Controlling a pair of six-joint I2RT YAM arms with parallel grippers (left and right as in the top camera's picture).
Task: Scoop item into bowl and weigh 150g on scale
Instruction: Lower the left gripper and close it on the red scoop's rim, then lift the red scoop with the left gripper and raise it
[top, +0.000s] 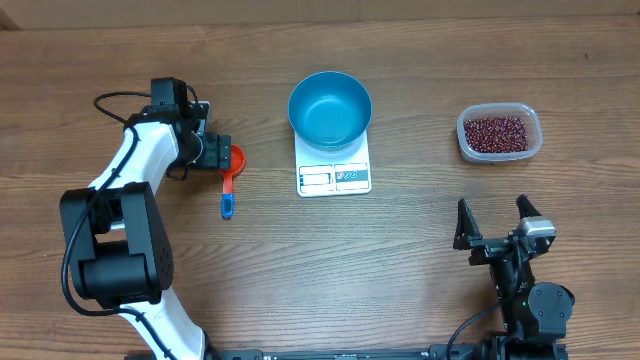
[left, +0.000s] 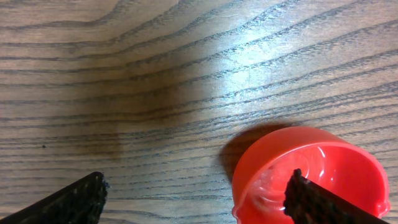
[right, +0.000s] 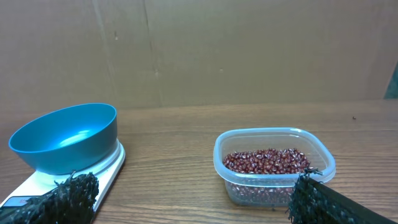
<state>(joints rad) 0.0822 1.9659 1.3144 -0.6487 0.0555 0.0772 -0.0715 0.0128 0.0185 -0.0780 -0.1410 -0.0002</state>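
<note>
Our left gripper (left: 198, 180) stands wide open, one finger (left: 329, 205) inside the cup of the orange-red plastic scoop (left: 348, 162), gripping nothing. At its 3 o'clock, the round bright blue bowl (top: 330, 108) sits on the flat white scale (top: 335, 178). Farther along, tiny maroon beans (top: 497, 132) fill the clear rectangular tub (top: 535, 148). Our right gripper (top: 493, 215) gapes, holding nothing, at the tub's 6 o'clock, with open wooden table (top: 400, 270) between.

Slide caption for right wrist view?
Open right gripper facing tub of beans; empty bowl on scale at left.
</note>
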